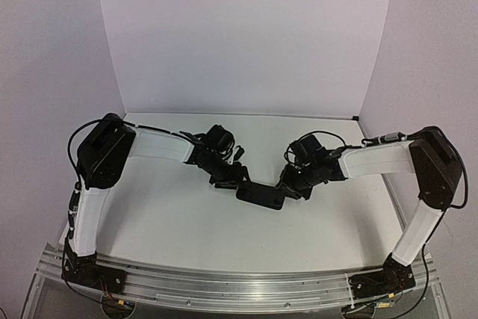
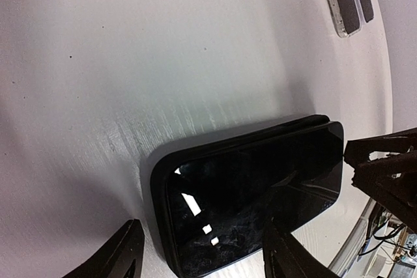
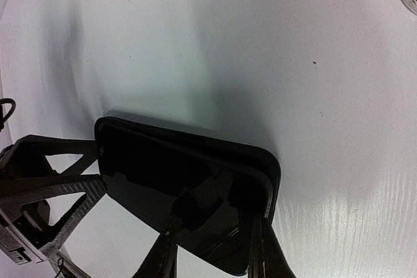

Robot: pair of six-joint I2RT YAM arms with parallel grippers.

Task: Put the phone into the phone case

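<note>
The white desk holds a single dark cluster at its middle. The left arm and right arm reach inward from their sides so that their wrists meet over it. The cluster is the black phone case, lying flat on the desk with its open side up. The phone lies on top, in line with the case, its glossy screen facing upward. In each wrist view the case's rim shows as a dark border round the nearer end of the phone, so the phone looks at least partly seated. Along one long side, and toward the farther end, two stacked edges appear. This suggests the phone sits a little proud of the rim there, though black on black makes it hard to be sure. I judge that the placing itself is done and the task is near its close. What is left is to press any raised part home until the rim closes all round, then to let go. The left tool has its fingers apart around its end of the phone. Bare desk shows between one finger and the case, so it clamps nothing. The right tool has its fingers close on either side of the opposite end, but I cannot tell whether they pinch the phone or merely flank it.
</note>
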